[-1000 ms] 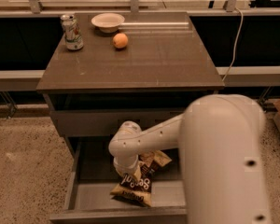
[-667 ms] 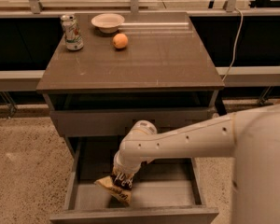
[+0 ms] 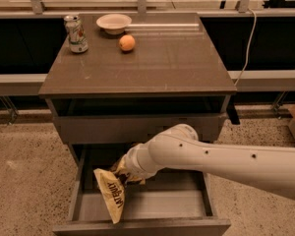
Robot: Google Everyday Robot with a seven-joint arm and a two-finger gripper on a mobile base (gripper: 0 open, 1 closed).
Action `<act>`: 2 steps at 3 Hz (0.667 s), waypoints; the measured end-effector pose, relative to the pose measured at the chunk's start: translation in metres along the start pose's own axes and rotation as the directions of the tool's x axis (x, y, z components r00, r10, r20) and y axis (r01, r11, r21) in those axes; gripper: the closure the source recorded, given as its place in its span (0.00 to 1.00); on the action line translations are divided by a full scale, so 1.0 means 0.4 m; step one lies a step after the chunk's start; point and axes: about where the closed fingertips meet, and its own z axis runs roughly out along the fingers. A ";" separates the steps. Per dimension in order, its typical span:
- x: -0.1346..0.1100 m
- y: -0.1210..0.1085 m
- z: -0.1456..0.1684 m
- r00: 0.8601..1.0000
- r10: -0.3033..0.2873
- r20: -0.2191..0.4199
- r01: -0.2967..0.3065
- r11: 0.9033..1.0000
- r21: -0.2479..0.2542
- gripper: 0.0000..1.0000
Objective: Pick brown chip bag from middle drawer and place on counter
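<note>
The brown chip bag hangs tilted over the left part of the open middle drawer, lifted off its light grey floor. My gripper is at the bag's top end, at the tip of the white arm that reaches in from the right, and it holds the bag by its upper edge. The fingers are mostly hidden behind the bag and the wrist. The counter is the glossy grey-brown top of the cabinet above the drawer.
On the counter's far left stand a soda can, a white bowl and an orange fruit. A shallower drawer front sits just above the open one. Pale speckled floor surrounds the cabinet. A cable hangs at the right.
The arm has swung higher and to the left inside the drawer. The bag was lying on the drawer floor and now hangs lifted from the gripper, further to the left.
</note>
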 end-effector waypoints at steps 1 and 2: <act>-0.045 -0.068 -0.107 1.000 -0.013 0.021 0.010 0.991 0.132 1.00; -0.056 -0.084 -0.254 0.998 -0.067 -0.018 0.069 0.979 0.193 1.00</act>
